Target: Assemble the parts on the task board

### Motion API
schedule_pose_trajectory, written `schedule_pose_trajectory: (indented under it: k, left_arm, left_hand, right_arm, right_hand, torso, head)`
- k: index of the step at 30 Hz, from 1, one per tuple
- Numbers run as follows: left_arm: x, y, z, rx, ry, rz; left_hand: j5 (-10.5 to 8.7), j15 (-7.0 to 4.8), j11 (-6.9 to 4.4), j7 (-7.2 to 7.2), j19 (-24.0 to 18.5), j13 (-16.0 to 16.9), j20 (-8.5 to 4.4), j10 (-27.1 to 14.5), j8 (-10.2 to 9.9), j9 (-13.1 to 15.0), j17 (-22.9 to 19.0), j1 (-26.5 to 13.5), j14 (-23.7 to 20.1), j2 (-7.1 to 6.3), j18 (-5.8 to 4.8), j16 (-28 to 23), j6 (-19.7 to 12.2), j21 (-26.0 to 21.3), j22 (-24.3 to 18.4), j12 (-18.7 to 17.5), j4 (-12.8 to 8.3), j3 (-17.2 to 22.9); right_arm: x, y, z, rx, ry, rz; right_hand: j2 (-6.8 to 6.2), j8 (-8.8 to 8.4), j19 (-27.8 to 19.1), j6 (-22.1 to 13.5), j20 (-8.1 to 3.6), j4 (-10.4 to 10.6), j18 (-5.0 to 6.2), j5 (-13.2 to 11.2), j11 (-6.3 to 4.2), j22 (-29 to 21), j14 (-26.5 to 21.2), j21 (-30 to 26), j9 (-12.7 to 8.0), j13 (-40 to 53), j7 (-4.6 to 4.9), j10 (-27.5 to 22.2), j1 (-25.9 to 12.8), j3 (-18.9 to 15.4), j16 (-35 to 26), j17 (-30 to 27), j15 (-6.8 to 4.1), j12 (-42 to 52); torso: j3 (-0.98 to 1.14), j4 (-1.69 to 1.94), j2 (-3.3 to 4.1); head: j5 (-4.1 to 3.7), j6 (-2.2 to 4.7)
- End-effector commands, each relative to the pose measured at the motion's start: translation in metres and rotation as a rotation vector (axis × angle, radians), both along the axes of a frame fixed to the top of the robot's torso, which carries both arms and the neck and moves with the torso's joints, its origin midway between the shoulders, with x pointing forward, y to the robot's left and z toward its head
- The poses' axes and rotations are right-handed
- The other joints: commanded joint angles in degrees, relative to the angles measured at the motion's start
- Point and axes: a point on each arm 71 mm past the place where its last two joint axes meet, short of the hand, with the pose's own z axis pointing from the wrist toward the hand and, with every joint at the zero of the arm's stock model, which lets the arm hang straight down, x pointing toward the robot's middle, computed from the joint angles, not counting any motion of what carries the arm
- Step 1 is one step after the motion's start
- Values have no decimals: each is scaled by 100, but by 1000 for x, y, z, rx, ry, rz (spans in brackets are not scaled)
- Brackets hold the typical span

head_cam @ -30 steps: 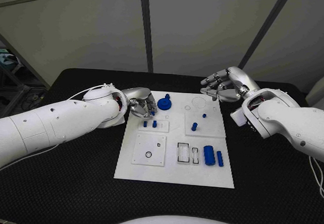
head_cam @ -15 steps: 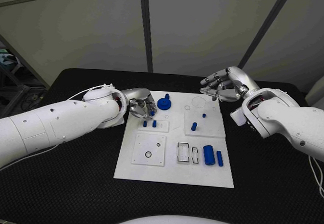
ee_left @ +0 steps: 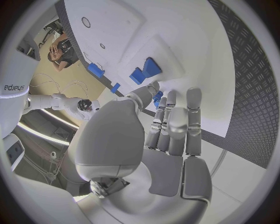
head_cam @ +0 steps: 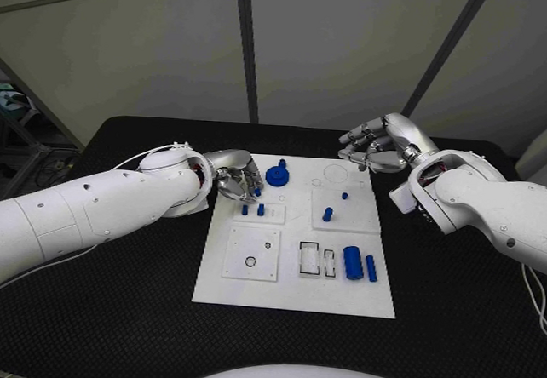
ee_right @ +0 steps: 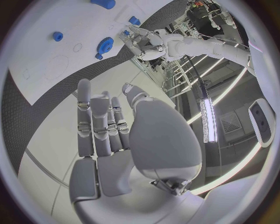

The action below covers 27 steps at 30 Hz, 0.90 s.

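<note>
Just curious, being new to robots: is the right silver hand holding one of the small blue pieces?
No, the right silver hand hovers over the black table beyond the white board, its fingers holding nothing.

L hand [head_cam: 238,184] low w/ fingers curled in, holding nothing. R hand [head_cam: 376,147] raised, fingers [ee_right: 99,126] side by side, slightly bent, holding nothing.

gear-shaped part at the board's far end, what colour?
Blue gear-shaped part; clearest in the right wrist view, on the white task board.

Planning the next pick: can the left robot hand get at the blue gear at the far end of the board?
Probably yes. The left robot hand hovers right beside the blue gear, holding nothing, and nothing stands between them on the task board.
</note>
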Motion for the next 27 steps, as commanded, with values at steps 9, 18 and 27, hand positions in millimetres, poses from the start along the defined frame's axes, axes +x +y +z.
schedule_pose_trajectory:
  k: [9,18,27]
  left_arm:
    - [0,13,13,-96,-36,40]
    - [-8,51,28,-355,32,155]
    - [-21,82,41,-737,144,305]
  left_hand:
    - [-14,0,6,-4,-104,-64,9,-150,-44,23,-640,-65,-310,48,-95,-365,-38,-148,-91,-117,45,-111]
    - [-14,40,54,36,-282,-101,39,-178,-29,28,-1580,-34,-768,82,-100,-986,89,-415,-214,-128,55,-148]
    - [13,-18,-20,-33,-454,-50,25,170,181,74,-2510,18,-1317,209,-81,-1936,574,-823,-447,130,12,-10]
  right_arm:
    - [1,-3,-3,-132,-13,16]
    - [-7,0,-12,-429,-98,26]
    - [-18,7,-29,-670,-140,16]
  right_hand:
    - [104,72,621,168,-35,-224,-30,-272,-45,803,560,753,25,-403,-40,240,234,246,1681,1593,-45,-247]
    - [-4,29,902,331,-63,-285,-169,-435,-92,1729,606,1553,1,-643,-79,441,151,480,2277,2124,-49,-531]
    - [-138,-104,964,302,-44,-297,-204,-625,-84,2003,615,1779,-13,-747,-125,384,83,500,2459,2285,-36,-684]
  torso:
    - [-1,-1,0]
    - [-6,6,-5]
    - [4,2,-4]
  head:
    - [-29,45]
    - [-160,78]
    - [-314,148]
